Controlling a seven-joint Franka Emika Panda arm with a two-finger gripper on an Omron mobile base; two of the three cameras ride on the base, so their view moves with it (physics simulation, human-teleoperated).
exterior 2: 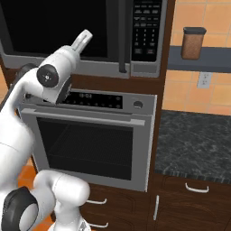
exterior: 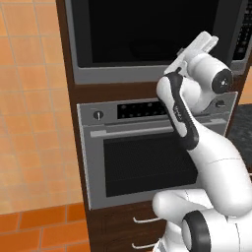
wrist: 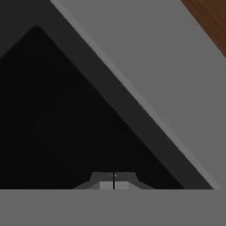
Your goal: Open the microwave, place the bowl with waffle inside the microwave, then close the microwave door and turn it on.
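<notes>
The microwave (exterior 2: 135, 67) is built in above the oven, and its black glass door (exterior: 147, 29) (exterior 2: 58, 22) is closed. A dark vertical bar handle (exterior 2: 122, 36) runs beside the keypad (exterior 2: 146, 29). My gripper (exterior: 209, 42) (exterior 2: 85, 36) is raised in front of the door's lower part, left of the handle. In the hand view the fingertips (wrist: 106, 181) meet with nothing between them, close to the black glass (wrist: 53, 123) and the grey frame edge (wrist: 154, 79).
The grey oven (exterior: 147, 157) (exterior 2: 90, 144) with round knobs sits directly below. A dark stone counter (exterior 2: 194, 144) lies to the right, with drawers beneath. A brown jar (exterior 2: 193, 43) stands on a shelf at the upper right.
</notes>
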